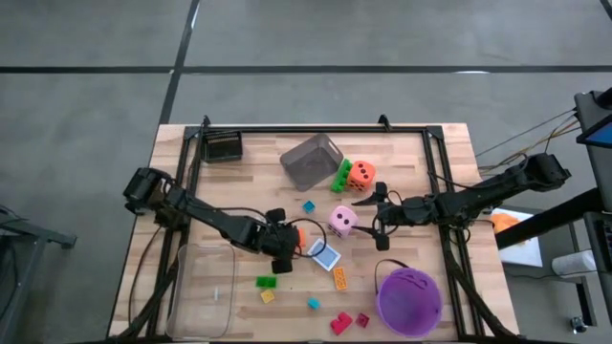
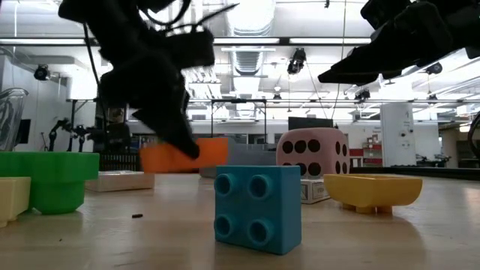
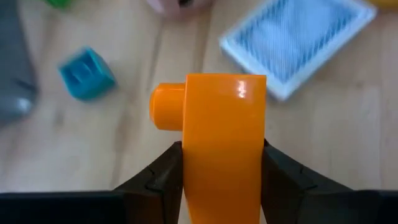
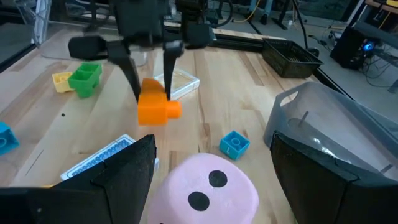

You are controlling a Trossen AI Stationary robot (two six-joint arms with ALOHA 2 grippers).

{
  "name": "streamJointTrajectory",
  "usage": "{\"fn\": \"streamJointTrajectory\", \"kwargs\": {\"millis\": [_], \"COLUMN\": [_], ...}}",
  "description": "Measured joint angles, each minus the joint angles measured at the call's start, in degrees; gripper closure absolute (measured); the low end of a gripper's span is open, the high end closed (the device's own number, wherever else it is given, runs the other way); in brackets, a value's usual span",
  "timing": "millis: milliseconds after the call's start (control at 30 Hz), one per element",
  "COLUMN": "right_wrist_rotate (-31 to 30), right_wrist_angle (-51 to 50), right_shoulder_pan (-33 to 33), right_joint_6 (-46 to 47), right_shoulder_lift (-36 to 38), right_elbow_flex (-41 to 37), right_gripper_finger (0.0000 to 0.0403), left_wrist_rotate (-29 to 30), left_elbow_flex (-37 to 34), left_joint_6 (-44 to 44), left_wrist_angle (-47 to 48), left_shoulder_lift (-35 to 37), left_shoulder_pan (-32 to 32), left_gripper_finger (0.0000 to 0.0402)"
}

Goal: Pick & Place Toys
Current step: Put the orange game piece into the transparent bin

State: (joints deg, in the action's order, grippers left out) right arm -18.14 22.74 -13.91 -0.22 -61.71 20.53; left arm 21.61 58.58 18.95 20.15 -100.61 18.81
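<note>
Orange brick point(image 3: 222, 143) clamped in left fingers point(image 3: 155, 180), base cut off, right fingers point(image 4: 134, 171) spread apart.

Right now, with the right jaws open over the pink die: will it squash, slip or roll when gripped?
The pink die looks like a soft foam cube, so it will probably squash a little. Its rounded edges and smooth faces could let it twist or slip if the right gripper closes off-centre. It sits flat on the table, so sliding seems likelier than rolling.
</note>
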Motion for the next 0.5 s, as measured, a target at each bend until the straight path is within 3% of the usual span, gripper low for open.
{"fn": "streamJointTrajectory", "kwargs": {"millis": [133, 233, 433, 500], "right_wrist_rotate": [-0.01, -0.01, 0.05, 0.15], "right_wrist_angle": [0.02, 0.03, 0.36, 0.69], "right_shoulder_pan": [0.0, 0.0, 0.0, 0.0], "right_joint_6": [-0.01, -0.01, -0.01, -0.14], "right_shoulder_lift": [0.0, 0.0, 0.0, 0.0], "right_elbow_flex": [-0.14, -0.2, -0.25, -0.3], "right_gripper_finger": [0.0092, 0.0092, 0.0092, 0.0092], "left_wrist_rotate": [2.33, 1.26, -13.47, -17.13], "left_elbow_flex": [-2.63, -8.64, -27.56, -33.04], "left_joint_6": [-3.17, -5.82, -8.75, -8.67], "left_wrist_angle": [-6.93, -20.29, -55.1, -62.52], "left_shoulder_lift": [4.19, 8.73, 17.52, 20.62], "left_shoulder_pan": [-0.04, -0.04, -0.02, 0.09], "left_gripper_finger": [0.0246, 0.0246, 0.0246, 0.0246]}}
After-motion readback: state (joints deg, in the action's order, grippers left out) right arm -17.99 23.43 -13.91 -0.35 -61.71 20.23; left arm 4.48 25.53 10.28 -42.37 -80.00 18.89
